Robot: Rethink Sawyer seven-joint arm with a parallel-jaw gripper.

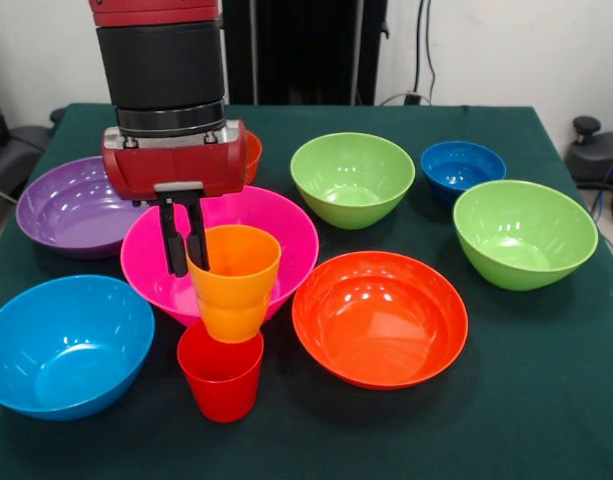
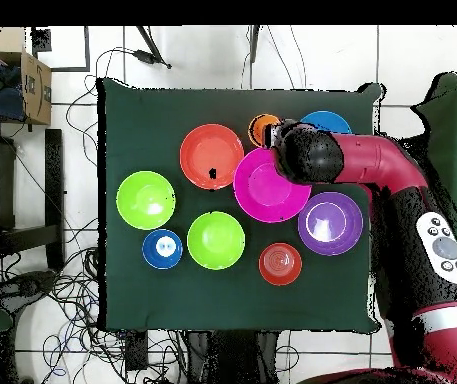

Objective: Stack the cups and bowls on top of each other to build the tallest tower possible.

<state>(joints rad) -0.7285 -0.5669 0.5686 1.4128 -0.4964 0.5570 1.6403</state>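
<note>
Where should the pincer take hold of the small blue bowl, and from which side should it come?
Probably at the rim, from straight above, one finger inside and one outside. The small blue bowl sits upright and open on the table, its thin wall offering an edge, while its body looks too wide to span.

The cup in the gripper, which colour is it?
Orange cup, clearest in the front view.

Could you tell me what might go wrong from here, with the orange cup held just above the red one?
The gripper pinches the orange cup by one side of its rim, so it may tilt or slip. It hangs just above the red cup slightly off-centre and could tip it. The pink bowl stands close behind and could get nudged.
</note>
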